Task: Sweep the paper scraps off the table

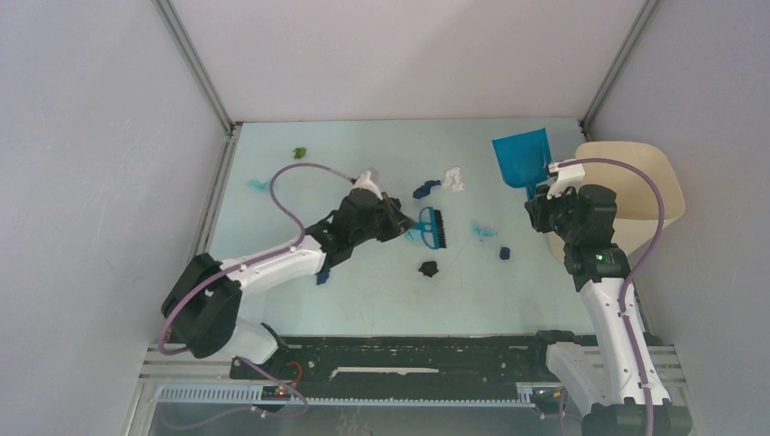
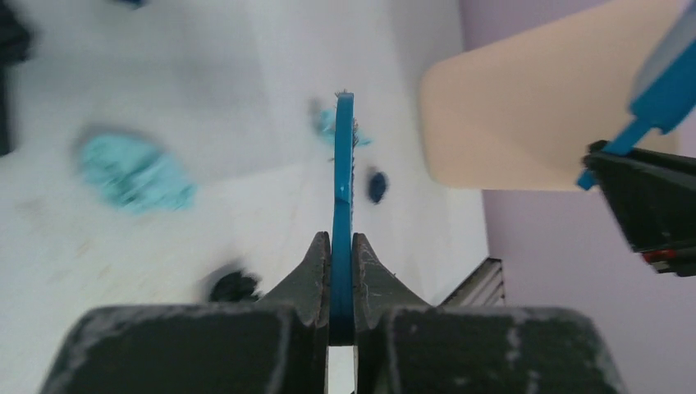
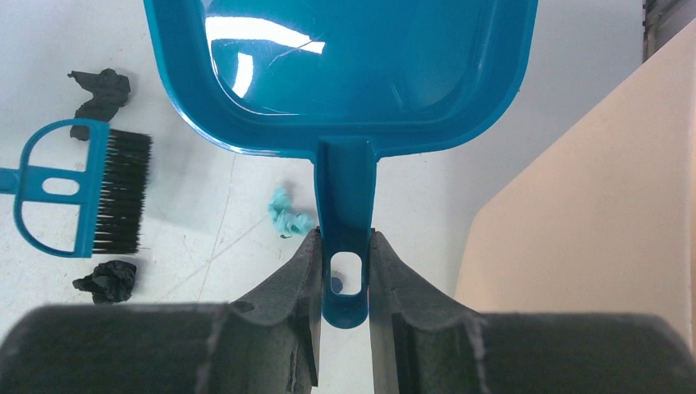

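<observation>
My left gripper is shut on the handle of the small blue hand brush, whose bristles are held above the pale mint table. In the left wrist view the gripper pinches the brush handle edge-on. My right gripper is shut on the handle of the blue dustpan, held at the far right; the right wrist view shows the gripper and the empty pan. Paper scraps lie scattered: green, cyan, navy, white, cyan, blue, black.
A tall cream bin stands at the table's right edge beside the right arm; it also shows in the right wrist view. Another blue scrap lies by the left forearm. Metal rails run along the near edge.
</observation>
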Tool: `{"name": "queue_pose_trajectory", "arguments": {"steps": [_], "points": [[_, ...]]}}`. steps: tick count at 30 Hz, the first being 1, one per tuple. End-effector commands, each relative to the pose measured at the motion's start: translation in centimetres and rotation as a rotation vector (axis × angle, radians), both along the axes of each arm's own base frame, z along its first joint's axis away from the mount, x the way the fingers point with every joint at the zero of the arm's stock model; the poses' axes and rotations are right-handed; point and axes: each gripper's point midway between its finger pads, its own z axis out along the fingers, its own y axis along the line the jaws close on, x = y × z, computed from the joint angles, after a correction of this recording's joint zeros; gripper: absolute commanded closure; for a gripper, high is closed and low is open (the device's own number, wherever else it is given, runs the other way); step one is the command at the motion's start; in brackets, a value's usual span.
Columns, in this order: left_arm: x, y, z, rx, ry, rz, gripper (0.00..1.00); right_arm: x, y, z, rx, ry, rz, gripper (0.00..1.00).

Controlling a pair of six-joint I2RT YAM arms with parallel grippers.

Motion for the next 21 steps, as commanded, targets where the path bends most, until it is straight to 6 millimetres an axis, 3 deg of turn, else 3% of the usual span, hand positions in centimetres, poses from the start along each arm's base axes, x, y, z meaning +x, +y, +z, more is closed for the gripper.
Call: {"name": "queue_pose_trajectory", "arguments": {"steps": [1,6,8,11,15,21], "points": [[1.1,-7.2,3.1,-0.113,-0.084,-0.178,1.0,0.3,-0.6,1.4,-0.026,-0.069,-0.021,1.0],[2.0,-15.1,2.6,-0.201,-0.015,-0.302,1.0,0.3,-2.0,1.8,-0.041,-0.094,-0.092,1.0],[1.8,-17.7,0.5,-0.218,0.052,-0.335,1.0,0.3,-2.4,1.7,-0.045,-0.099,-0.106,1.0],[1.6,-19.8,-1.8,-0.233,0.132,-0.356,1.0,0.3,-2.3,1.4,-0.045,-0.087,-0.099,1.0],[0.8,-19.2,-4.4,-0.195,0.209,-0.342,1.0,0.4,-2.1,1.2,-0.042,-0.082,-0.082,1.0],[-0.4,-14.5,-6.8,-0.037,0.232,-0.296,1.0,0.6,-1.6,0.8,-0.042,-0.071,-0.057,1.0]]}}
